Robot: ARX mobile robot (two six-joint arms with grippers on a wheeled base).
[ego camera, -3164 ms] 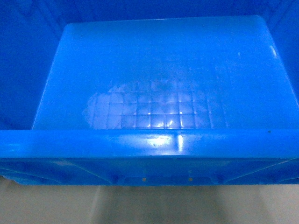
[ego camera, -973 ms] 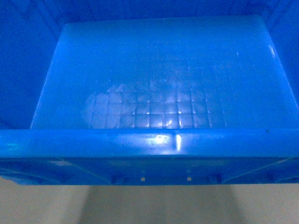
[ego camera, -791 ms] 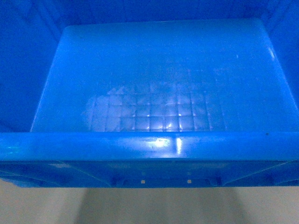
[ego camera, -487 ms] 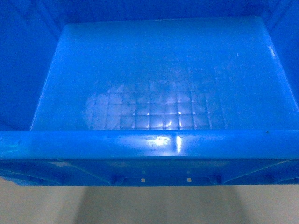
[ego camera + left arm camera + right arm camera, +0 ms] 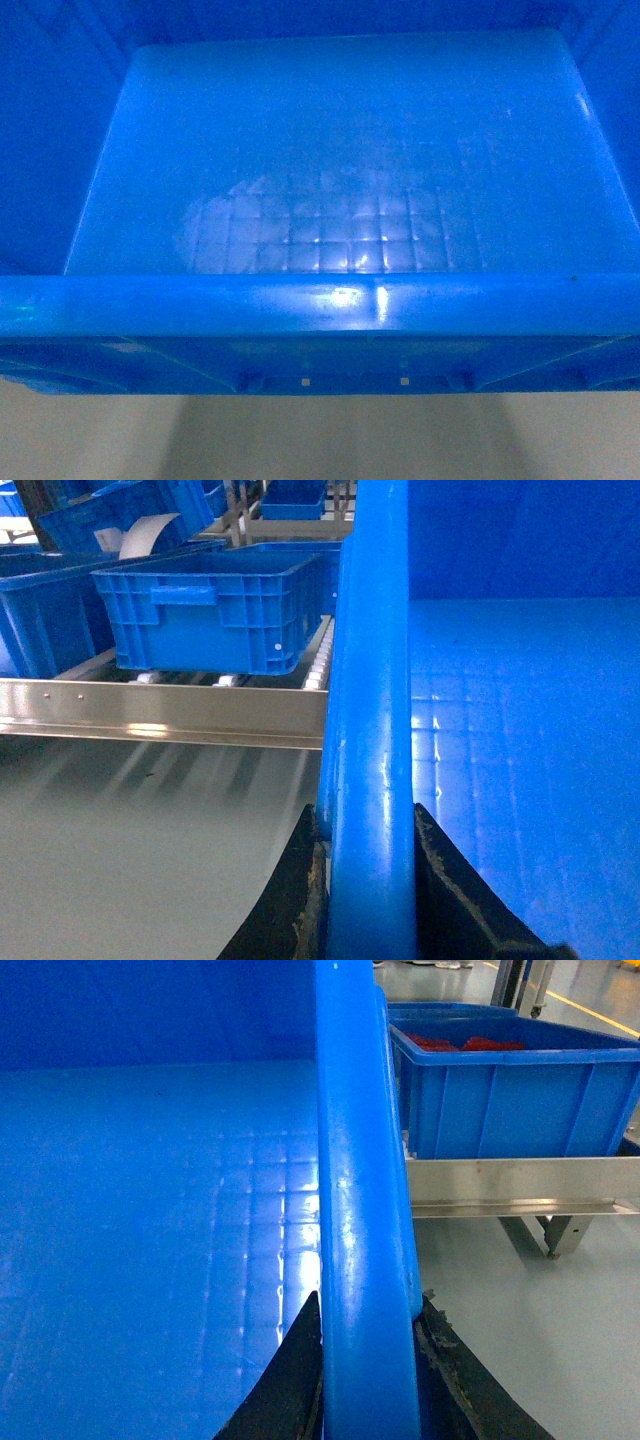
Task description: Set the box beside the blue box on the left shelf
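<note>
Head view: box (image 5: 340, 170) fills frame, empty, grid floor glinting; near rim across bottom, pale floor (image 5: 320, 440) below. Neither pincer visible here.

Left wrist view: left gripper (image 5: 365, 880) clenched on box's left rim, one finger each side of wall. Ahead and left of pincer: left shelf (image 5: 160, 712), steel front rail with white rollers behind, blue box (image 5: 210, 615) sitting on it. Carried box off shelf, beside it; placing not yet done.

Right wrist view: right gripper (image 5: 365, 1375) clamped on right rim. Ahead-right: second crate (image 5: 505, 1090) with red contents on rack; grey concrete floor (image 5: 540, 1340) below.
</note>
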